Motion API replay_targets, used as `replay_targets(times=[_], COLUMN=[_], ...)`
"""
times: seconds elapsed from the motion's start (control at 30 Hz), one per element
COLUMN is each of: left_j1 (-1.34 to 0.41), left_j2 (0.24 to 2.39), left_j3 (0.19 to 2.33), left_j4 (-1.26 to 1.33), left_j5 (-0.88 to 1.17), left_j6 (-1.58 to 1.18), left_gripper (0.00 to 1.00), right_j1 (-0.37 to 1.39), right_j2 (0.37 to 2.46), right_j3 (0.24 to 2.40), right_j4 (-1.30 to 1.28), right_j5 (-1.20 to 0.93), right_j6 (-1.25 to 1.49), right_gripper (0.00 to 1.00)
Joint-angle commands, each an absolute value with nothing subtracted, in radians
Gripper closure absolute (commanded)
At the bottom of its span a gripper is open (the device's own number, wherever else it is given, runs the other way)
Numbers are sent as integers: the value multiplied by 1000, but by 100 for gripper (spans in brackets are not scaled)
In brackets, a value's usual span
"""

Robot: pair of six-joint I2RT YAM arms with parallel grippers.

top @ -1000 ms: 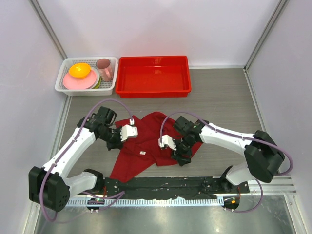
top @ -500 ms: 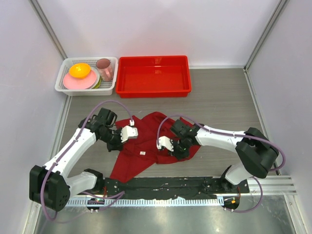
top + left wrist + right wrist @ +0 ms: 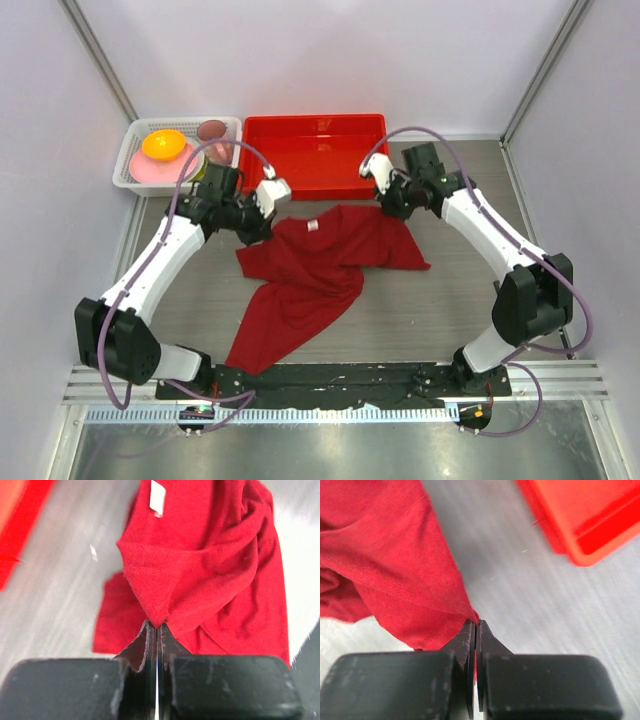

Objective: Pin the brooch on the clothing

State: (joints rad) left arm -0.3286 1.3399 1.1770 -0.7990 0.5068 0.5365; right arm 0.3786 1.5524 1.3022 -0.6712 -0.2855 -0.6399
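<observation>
The clothing [image 3: 320, 268], a dark red T-shirt, hangs stretched between my grippers, only its lower part on the table, with its white neck label [image 3: 311, 226] facing up. My left gripper [image 3: 262, 224] is shut on the shirt's upper left edge. The left wrist view shows a fold of the clothing [image 3: 200, 565] pinched at my left gripper [image 3: 157, 626], with the label [image 3: 157, 497] beyond. My right gripper [image 3: 393, 206] is shut on the upper right edge. In the right wrist view the clothing [image 3: 395, 565] tapers into my right gripper [image 3: 475, 624]. The brooch is not in view.
A bright red plastic tray [image 3: 315, 187] stands just behind the shirt, and its corner [image 3: 580, 525] shows in the right wrist view. To its left is a white basket [image 3: 128, 178] holding a pink plate, an orange bowl and a pink cup [image 3: 212, 135].
The right gripper has shut on the shirt. Both arms have swung from the near side toward the tray, dragging the shirt's upper edge back and spreading it wider.
</observation>
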Motion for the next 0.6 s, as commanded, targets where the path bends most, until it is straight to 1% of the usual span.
replay_targets(times=[0.0, 0.07, 0.1, 0.13, 0.2, 0.23, 0.27, 0.3, 0.33, 0.37, 0.4, 0.43, 0.5, 0.57], left_j1=[-308, -368, -430, -600, -722, -738, -735, -733, -717, -697, -671, -620, -583, -581], left_j2=[1373, 1327, 1304, 1272, 1238, 1209, 1206, 1209, 1212, 1210, 1204, 1197, 1178, 1151], left_j3=[1327, 1272, 1240, 1156, 1054, 1005, 959, 951, 950, 951, 950, 950, 931, 907], left_j4=[-721, -768, -811, -900, -894, -841, -830, -839, -850, -856, -861, -853, -841, -827], left_j5=[584, 652, 637, 559, 506, 509, 488, 465, 441, 437, 454, 475, 495, 506], left_j6=[484, 624, 688, 806, 810, 761, 747, 739, 726, 723, 724, 727, 764, 819], left_gripper=[100, 100, 100, 100, 100, 98, 92, 84, 78, 67, 61, 53, 51, 52], right_j1=[327, 310, 304, 284, 270, 262, 258, 258, 258, 258, 256, 256, 256, 258], right_j2=[1595, 1553, 1534, 1504, 1479, 1470, 1450, 1441, 1433, 1422, 1417, 1417, 1420, 1425], right_j3=[1434, 1378, 1346, 1278, 1215, 1169, 1151, 1134, 1108, 1100, 1094, 1085, 1083, 1083], right_j4=[-718, -713, -697, -684, -641, -626, -614, -595, -591, -585, -578, -578, -577, -577], right_j5=[-316, -302, -282, -276, -262, -258, -258, -258, -270, -276, -281, -288, -291, -296], right_j6=[-589, -624, -653, -666, -678, -678, -675, -673, -670, -666, -660, -649, -638, -629], right_gripper=[99, 99, 99, 99, 99, 99, 99, 99, 99, 99, 99, 99, 99, 99])
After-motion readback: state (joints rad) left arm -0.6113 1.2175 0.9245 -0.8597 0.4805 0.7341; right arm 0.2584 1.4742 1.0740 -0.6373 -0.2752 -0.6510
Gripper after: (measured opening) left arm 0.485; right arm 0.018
